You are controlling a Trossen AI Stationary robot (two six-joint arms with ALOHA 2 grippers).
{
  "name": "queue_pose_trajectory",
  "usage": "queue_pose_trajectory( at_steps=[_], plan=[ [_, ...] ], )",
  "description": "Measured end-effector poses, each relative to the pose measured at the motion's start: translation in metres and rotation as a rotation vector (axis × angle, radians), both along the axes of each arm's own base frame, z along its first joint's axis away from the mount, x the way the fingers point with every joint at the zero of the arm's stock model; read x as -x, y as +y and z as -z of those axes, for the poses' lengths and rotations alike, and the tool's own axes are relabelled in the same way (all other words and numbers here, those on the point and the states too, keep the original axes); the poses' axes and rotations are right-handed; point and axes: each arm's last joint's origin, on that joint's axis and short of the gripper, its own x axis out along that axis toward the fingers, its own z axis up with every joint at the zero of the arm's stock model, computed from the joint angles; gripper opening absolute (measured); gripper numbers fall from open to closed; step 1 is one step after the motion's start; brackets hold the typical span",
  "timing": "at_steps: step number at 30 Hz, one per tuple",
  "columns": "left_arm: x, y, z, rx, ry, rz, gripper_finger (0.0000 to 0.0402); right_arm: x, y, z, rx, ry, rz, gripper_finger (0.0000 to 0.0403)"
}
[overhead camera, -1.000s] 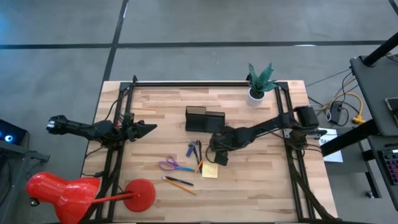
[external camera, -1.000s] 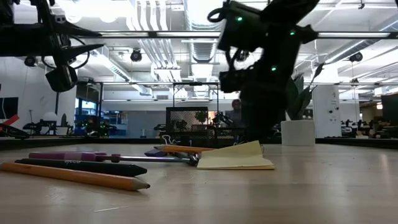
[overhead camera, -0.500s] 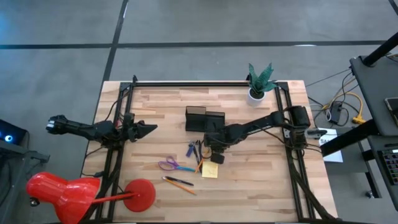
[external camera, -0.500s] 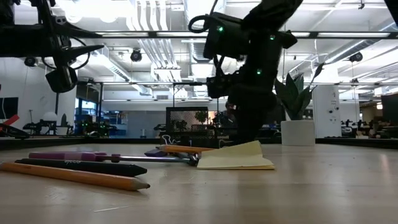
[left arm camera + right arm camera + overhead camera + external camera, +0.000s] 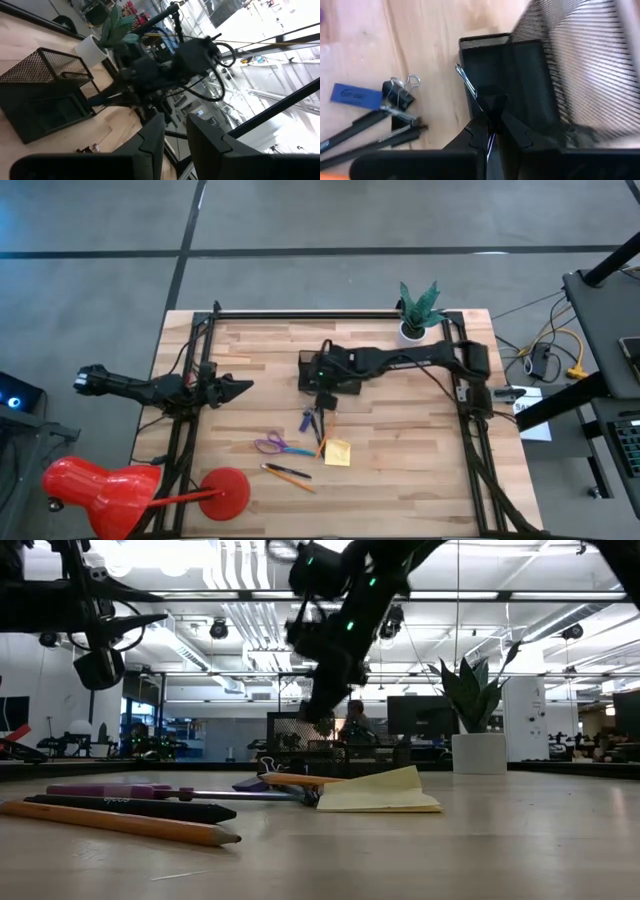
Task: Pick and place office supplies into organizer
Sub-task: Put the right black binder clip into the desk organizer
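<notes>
1. High view: right end effector (image 5: 322,376) hangs above the organizer (image 5: 306,360) at mid-surface (image 5: 400,450). Left end effector (image 5: 240,387) waits at the left edge; a narrow gap shows between its fingers.
2. Right wrist view: fingers pinched tight on a black binder clip (image 5: 466,80), its free end over a black mesh compartment. Which compartment, cannot tell.
3. Handling, judged: binder clip is light, stiff, smooth. Pinched near one end it may swivel or slip, so a mid-body hold looks safer.
4. Not yet placed: scissors (image 5: 275,446), sticky pad (image 5: 337,452), pencils (image 5: 290,475). The pad is soft-leaved; take it across its edges.
</notes>
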Motion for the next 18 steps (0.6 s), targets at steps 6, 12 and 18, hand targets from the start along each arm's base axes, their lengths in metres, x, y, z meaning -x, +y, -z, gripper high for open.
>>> queue_pose_trajectory(
  at_steps=[6,12,18],
  plan=[
    [0.000,0.000,0.000,0.001,0.001,0.000,0.0066,-0.026,-0.009,0.015,-0.003,0.001,0.015,0.0013],
    [0.000,0.000,0.000,0.004,0.002,0.000,0.0066,-0.038,-0.013,0.021,0.051,0.046,0.046,0.0042],
    [0.000,0.000,0.001,0.004,0.004,-0.002,0.0066,-0.035,-0.011,0.021,0.038,0.075,0.069,0.0115]
  ],
)
